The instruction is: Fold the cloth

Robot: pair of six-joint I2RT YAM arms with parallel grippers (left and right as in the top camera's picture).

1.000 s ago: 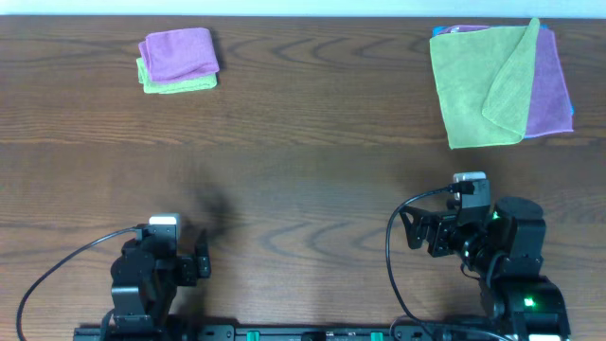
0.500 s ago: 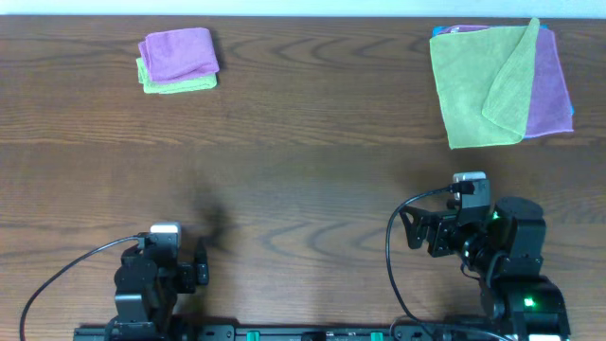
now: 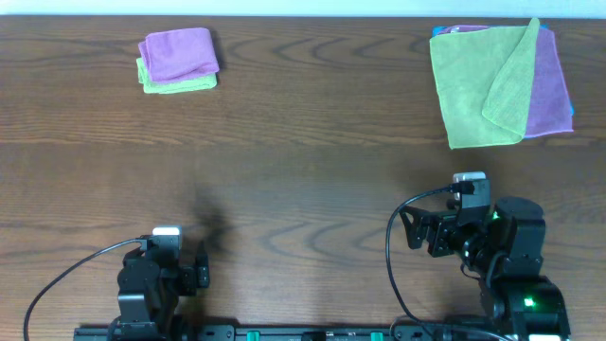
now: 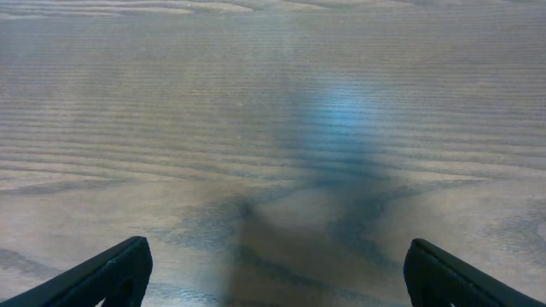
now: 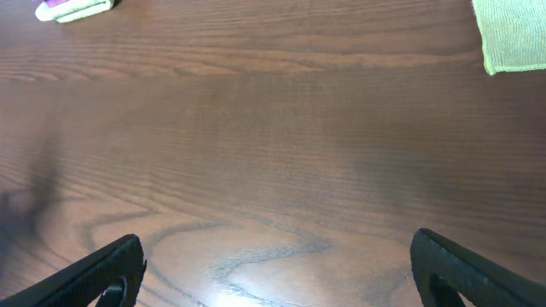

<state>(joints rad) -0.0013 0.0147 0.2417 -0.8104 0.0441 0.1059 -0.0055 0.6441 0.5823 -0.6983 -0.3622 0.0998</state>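
Wood-grain table [image 3: 303,189] carries a green cloth [image 3: 469,85] at 1 o'clock, one corner turned over, lying on a purple cloth [image 3: 554,95]. A folded purple-and-green stack [image 3: 178,60] sits at 11 o'clock. Left arm [image 3: 151,289] is at 7 o'clock and right arm [image 3: 483,237] at 5 o'clock, both well apart from the cloths.

Left wrist view: left gripper [image 4: 281,286] has its fingers spread wide over the table, gripping nothing.

Right wrist view: right gripper [image 5: 281,281] is likewise spread wide. The green cloth's corner shows at 1 o'clock.
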